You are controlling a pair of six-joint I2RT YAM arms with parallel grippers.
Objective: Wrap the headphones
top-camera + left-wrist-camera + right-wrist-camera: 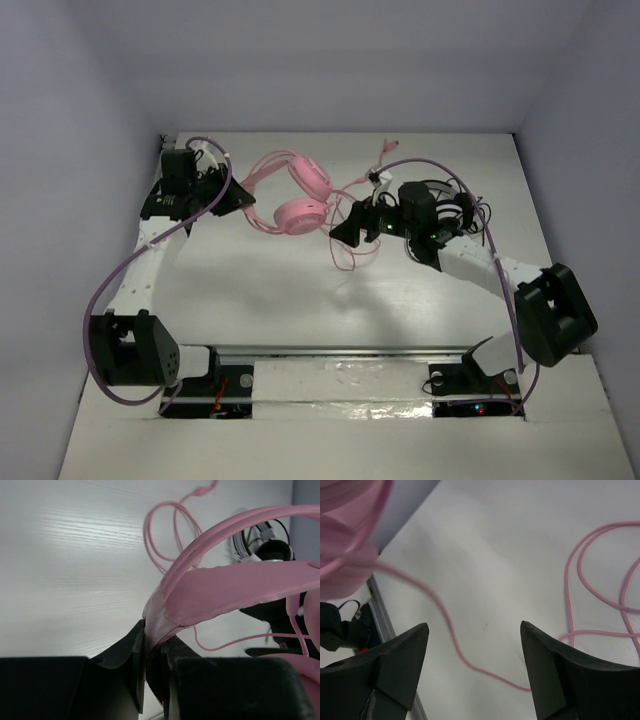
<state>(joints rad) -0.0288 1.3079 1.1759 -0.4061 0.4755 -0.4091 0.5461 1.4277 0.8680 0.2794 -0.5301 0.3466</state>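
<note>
The pink headphones point(298, 195) hang above the back middle of the table, their ear cups point(300, 214) close together. My left gripper point(243, 197) is shut on the pink headband point(240, 587); in the left wrist view the band's middle is pinched between the jaws of the gripper point(152, 630). The thin pink cable point(350, 258) trails in loose loops to the right of the cups. My right gripper point(342, 235) hovers over those loops, open. In the right wrist view a strand of cable point(455, 647) runs on the table below the gap of the open gripper point(474, 625), untouched.
Black-and-white headphones point(265, 545) point(470, 205) with a thin black cable sit at the back right, beside the right arm. More cable loops point(580, 575) lie right of the right gripper. White walls close in the table at the back and sides.
</note>
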